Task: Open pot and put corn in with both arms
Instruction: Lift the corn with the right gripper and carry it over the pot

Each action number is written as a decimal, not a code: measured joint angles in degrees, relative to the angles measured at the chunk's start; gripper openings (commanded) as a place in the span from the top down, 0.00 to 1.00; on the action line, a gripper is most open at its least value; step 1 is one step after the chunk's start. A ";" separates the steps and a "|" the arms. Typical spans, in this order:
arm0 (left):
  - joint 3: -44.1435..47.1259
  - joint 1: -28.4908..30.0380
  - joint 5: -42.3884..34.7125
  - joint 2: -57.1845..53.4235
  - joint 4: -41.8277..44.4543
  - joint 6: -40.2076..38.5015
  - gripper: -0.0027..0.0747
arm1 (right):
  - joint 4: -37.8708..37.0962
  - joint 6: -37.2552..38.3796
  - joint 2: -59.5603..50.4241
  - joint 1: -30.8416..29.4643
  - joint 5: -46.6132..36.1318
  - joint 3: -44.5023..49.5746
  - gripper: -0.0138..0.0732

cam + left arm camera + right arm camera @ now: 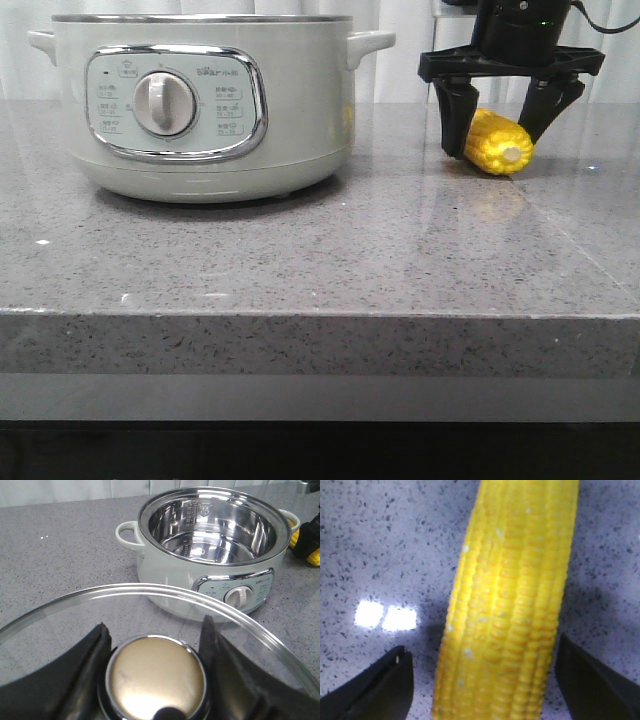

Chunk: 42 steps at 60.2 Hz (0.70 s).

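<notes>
- We see the pot uncovered at the left of the grey counter, its steel bowl bare.
- Our left gripper pinches the knob of the glass lid.
- Our right gripper stands spread astride the corn, lying right of the pot; fingers apart from it.
</notes>
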 measured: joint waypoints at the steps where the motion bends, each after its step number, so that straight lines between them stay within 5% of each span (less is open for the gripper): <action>1: 0.00 0.00 0.00 0.00 0.00 0.00 0.67 | 0.00 0.00 0.00 0.00 0.00 0.00 0.21; 17: 0.00 0.00 0.00 0.00 0.00 0.00 0.67 | -0.72 0.00 0.10 0.00 0.93 0.00 0.53; 42: 0.00 0.00 0.00 0.00 0.28 -0.10 0.67 | -2.14 0.00 -1.35 0.00 6.82 -5.91 0.53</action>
